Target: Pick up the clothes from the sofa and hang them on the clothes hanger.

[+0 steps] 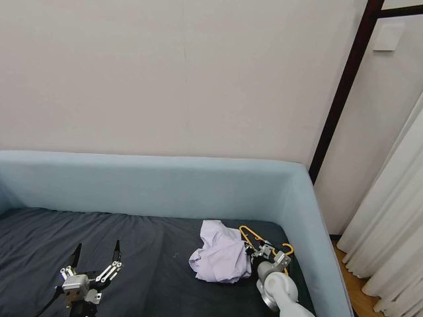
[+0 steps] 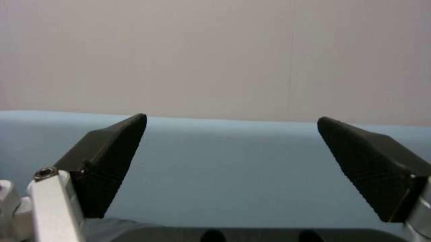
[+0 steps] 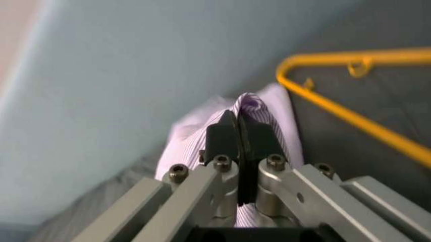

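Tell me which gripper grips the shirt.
The right gripper, shut on the lilac shirt beside the hanger; the left gripper hovers open over the sofa.

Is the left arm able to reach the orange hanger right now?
Probably not directly: the shirt and the right gripper, shut on it, lie between the open left gripper and the hanger.

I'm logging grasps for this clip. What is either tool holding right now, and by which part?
The right tool is shut on the lilac garment, pinching a raised fold beside the yellow hanger. The left tool is open, holding nothing.
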### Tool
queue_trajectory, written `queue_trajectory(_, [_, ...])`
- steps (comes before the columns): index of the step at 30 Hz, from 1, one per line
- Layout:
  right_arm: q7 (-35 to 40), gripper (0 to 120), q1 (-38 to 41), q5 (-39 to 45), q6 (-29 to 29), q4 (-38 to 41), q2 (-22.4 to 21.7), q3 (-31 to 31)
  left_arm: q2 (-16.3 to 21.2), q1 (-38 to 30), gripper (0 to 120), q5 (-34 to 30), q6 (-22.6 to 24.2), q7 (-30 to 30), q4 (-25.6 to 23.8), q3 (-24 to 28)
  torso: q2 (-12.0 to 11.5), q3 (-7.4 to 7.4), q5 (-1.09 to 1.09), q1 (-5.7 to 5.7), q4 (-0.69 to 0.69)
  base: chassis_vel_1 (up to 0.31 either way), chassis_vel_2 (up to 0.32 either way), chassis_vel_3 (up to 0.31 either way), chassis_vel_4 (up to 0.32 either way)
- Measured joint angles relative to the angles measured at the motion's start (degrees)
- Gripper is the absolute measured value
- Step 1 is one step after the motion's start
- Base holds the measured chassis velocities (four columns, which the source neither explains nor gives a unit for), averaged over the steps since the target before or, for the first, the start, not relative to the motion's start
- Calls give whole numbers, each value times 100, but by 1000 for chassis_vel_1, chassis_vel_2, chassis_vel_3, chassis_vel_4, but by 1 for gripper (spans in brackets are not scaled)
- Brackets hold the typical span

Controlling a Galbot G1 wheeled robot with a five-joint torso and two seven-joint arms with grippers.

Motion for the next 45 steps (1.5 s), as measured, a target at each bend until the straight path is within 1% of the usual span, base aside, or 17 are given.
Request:
queue_trajectory(1, [-276, 0, -82, -6, 277, 197, -137, -48, 5, -20, 100, 1, 0, -3, 8, 46, 0, 0, 0, 0, -1, 0, 0, 0, 0])
queue_trajectory(4, [-819, 0, -209, 15, 719, 632, -405, -122, 30, -53, 100, 3, -3, -8, 31, 108, 0, 0, 0, 0, -1, 0, 0, 0, 0])
queue_trajectory(5, [-819, 0, -209, 15, 719, 632, -405, -122, 30, -53, 100, 3, -3, -8, 31, 108, 0, 0, 0, 0, -1, 0, 0, 0, 0])
queue_trajectory(8, [-1219, 0, -325, 249, 1005, 1382, -723, -177, 75, -79, 100, -2, -30, -17, 42, 159, 0, -1, 0, 0, 0, 0, 0, 0, 0])
queue_trajectory(9, [-1219, 0, -325, 249, 1005, 1382, -723, -177, 75, -79, 100, -2, -30, -17, 42, 159, 0, -1, 0, 0, 0, 0, 0, 0, 0])
queue_trajectory(14, [-1637, 0, -295, 784, 1111, 2256, -1087, -184, 133, -100, 100, -57, -61, -30, 29, 183, 0, 0, 1, 0, -1, 0, 0, 0, 0])
queue_trajectory(15, [-1637, 0, -295, 784, 1111, 2256, -1087, -184, 133, -100, 100, -57, -61, -30, 29, 183, 0, 0, 1, 0, -1, 0, 0, 0, 0])
queue_trajectory(19, [-1672, 0, -55, 1289, 1107, 2753, -1351, -148, 144, -106, 100, -100, -69, -34, 17, 222, 0, 0, 1, 0, 1, 0, 0, 0, 0])
queue_trajectory(21, [-1675, 0, -20, 1340, 1106, 2794, -1391, -145, 143, -106, 100, -100, -69, -33, 13, 230, 0, 0, 1, 0, 1, 0, 0, 0, 0])
queue_trajectory(25, [-1765, 0, 480, 1704, 1084, 2974, -1964, -138, 118, -103, 100, -100, -89, -34, -15, 272, 0, 0, 0, 0, -1, 0, 0, 0, 0])
queue_trajectory(27, [-1770, 0, 550, 1757, 1080, 2974, -2046, -136, 112, -100, 100, -100, -96, -34, -18, 272, 0, 0, 1, 0, 0, 0, 0, 0, 0])
queue_trajectory(29, [-1758, 0, 852, 2022, 1046, 2972, -2385, -100, 97, -67, 100, -101, -131, -34, -45, 259, 0, 0, 1, 0, 0, 0, 0, 0, 0])
queue_trajectory(30, [-1750, 0, 941, 2102, 1037, 2972, -2480, -84, 93, -60, 100, -103, -138, -34, -54, 250, 0, 0, 1, 0, 0, 0, 0, 0, 0])
queue_trajectory(32, [-1750, 0, 941, 2102, 1037, 2972, -2480, -84, 93, -60, 100, -103, -138, -34, -54, 250, 0, 0, 1, 0, 0, 0, 0, 0, 0])
queue_trajectory(34, [-1778, 0, 1322, 2345, 1008, 2922, -2832, -50, 87, -41, 100, -111, -159, -40, -85, 220, 0, 0, 1, 0, 0, 0, 0, 0, 0])
queue_trajectory(41, [-1869, 0, 1657, 2588, 968, 2824, -3159, -37, 50, -44, 100, -112, -166, -43, -95, 231, 0, 0, 1, 0, 0, 0, 0, 0, 0])
queue_trajectory(45, [-2177, 0, 1751, 2710, 831, 2903, -3399, 146, 22, -63, 100, -112, -179, -44, -90, 250, 0, 0, 2, 0, 0, 0, 0, 0, 0])
